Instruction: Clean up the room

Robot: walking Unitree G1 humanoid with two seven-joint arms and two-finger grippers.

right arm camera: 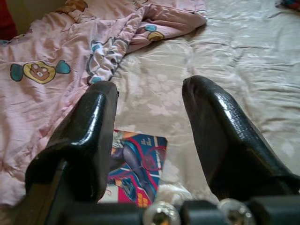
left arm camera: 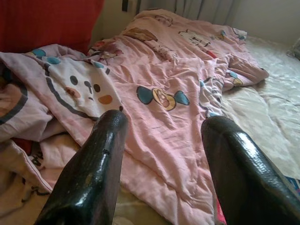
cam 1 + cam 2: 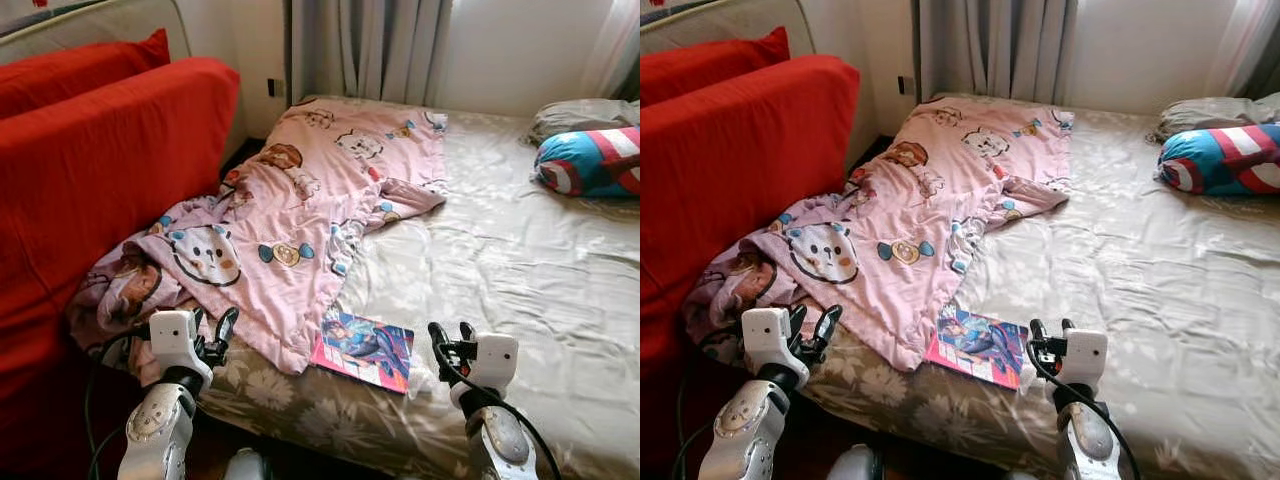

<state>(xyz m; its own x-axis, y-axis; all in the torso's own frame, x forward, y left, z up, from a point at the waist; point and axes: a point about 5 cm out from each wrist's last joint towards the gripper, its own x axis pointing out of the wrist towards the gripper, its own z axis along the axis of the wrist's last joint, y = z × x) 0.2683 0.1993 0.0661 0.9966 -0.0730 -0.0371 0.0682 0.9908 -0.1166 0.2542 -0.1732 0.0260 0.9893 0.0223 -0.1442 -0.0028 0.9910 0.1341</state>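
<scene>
Head views: pink blanket (image 3: 300,210) crumpled over the bed's (image 3: 520,270) left half, against the red sofa (image 3: 90,170). Comic book (image 3: 364,349) at the near edge, part under the blanket hem.

Left wrist: left gripper (image 2: 161,164) fingers apart, empty, above the blanket.

Right wrist: right gripper (image 1: 150,140) fingers apart, empty, over the book.

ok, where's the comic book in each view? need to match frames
Left eye: comic book at the near bed edge, between the grippers.
Right eye: same spot, beside the right gripper.
Left wrist: only a corner at the frame edge.
Right wrist: between the fingers.
Shared landmark: pink cartoon blanket.
</scene>
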